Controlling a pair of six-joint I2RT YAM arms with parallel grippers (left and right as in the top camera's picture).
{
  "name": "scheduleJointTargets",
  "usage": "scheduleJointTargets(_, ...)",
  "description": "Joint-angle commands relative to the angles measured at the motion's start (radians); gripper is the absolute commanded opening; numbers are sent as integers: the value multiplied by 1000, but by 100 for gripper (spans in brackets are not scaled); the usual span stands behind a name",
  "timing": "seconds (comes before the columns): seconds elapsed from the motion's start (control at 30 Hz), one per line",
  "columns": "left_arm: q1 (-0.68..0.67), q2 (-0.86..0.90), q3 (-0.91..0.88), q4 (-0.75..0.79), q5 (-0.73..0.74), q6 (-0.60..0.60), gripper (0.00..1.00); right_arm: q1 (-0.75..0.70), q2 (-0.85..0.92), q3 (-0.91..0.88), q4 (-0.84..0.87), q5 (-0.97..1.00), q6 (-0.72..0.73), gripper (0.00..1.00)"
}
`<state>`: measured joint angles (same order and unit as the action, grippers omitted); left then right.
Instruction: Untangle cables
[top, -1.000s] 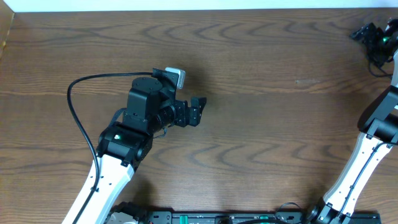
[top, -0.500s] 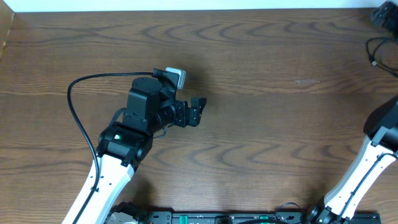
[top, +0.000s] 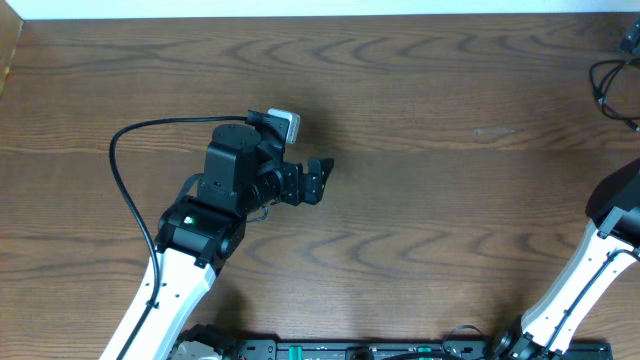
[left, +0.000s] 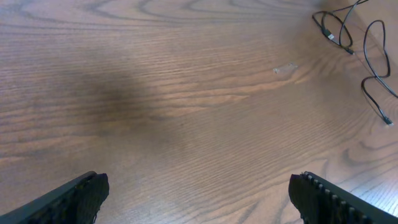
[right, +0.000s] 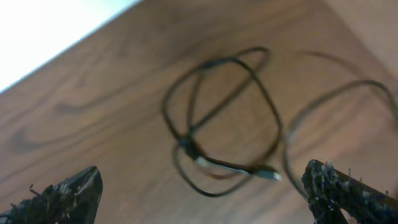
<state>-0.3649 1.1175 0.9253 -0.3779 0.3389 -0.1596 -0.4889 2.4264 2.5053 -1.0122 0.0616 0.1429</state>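
Note:
Thin black cables (top: 603, 88) lie in loose loops at the table's far right corner. In the left wrist view they show far off at the top right (left: 367, 56). In the right wrist view the loops (right: 217, 112) are blurred and cross each other, with a small plug end (right: 268, 175) near the bottom. My right gripper (right: 202, 193) is open and empty, above the cables and apart from them. My left gripper (top: 320, 178) is open and empty over bare wood near the table's middle; its fingers (left: 199, 193) are spread wide. No white cable shows.
The left arm's thick black cord (top: 115, 165) loops out to the left. The right arm's white link (top: 585, 270) rises along the right edge. The table's far edge (top: 320, 14) meets a white strip.
The right gripper has moved right and out of the overhead frame's top corner. The cable loops at the right edge now show uncovered. The left arm has not moved.

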Motion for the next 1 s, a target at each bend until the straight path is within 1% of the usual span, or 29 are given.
scheduleJointTargets(0.0, -1, 5, 6, 2, 12, 15, 98, -1, -5, 2, -19, 95, 56, 99)
scheduleJointTargets(0.07, -1, 5, 6, 2, 8, 30, 98, 1, -14, 2, -48, 116, 72, 99)
scheduleJointTargets(0.13, -1, 5, 6, 2, 3, 32, 98, 1, -30, 2, -87, 197, 126, 99)
scheduleJointTargets(0.2, -1, 5, 6, 1, -15, 32, 98, 2, -48, 2, -118, 254, 150, 99)
scheduleJointTargets(0.3, -1, 5, 6, 5, -18, 32, 98, 2, -86, 2, -160, 274, 167, 99)
scheduleJointTargets(0.4, -1, 5, 6, 18, -18, 32, 98, 2, -138, 2, -205, 296, 218, 99)
scheduleJointTargets(0.53, 0, 5, 6, 33, -19, 32, 98, 2, -199, 1, -291, 417, 286, 99)
scheduleJointTargets(0.67, 0, 2, 6, 35, -18, 31, 98, -8, -252, 1, -386, 435, 393, 99)
scheduleJointTargets(0.8, 0, -23, 6, 40, -18, 31, 98, -16, -288, 1, -498, 510, 500, 99)
scheduleJointTargets(0.97, 0, -87, 6, 35, -18, 32, 98, -25, -293, 1, -616, 513, 579, 99)
